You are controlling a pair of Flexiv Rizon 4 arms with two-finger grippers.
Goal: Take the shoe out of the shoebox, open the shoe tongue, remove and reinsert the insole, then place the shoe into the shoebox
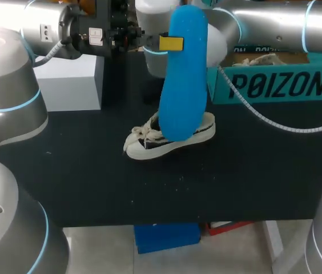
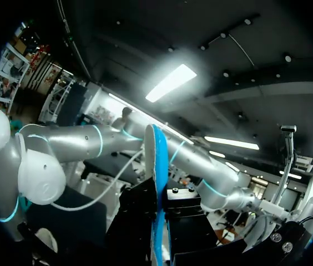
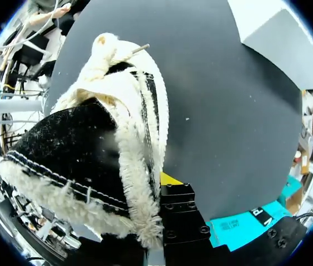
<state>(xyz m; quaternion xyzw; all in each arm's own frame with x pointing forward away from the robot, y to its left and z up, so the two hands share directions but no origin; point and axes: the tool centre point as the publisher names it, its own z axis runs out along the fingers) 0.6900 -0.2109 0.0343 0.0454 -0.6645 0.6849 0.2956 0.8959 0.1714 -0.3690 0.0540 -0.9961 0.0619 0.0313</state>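
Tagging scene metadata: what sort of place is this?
Likely a robot lab test bench: left arm and right arm over a black table, teal shoebox, left tool holding a blue insole.

In its own wrist view the right tool [image 3: 165,185] is partly covered by the fuzzy tongue of the shoe [image 3: 90,144], and the shoe's heel runs out of the picture. In the head view the upright insole [image 1: 182,74] hides that tool altogether, along with the shoe's middle and opening. Only one yellow tip of the left tool [image 1: 172,43] shows there, the other being behind the insole. The right arm [image 1: 264,25] covers the far rim of the shoebox [image 1: 281,85]. In the left wrist view the insole's lower end is cut off and the tool's tips cannot be seen.
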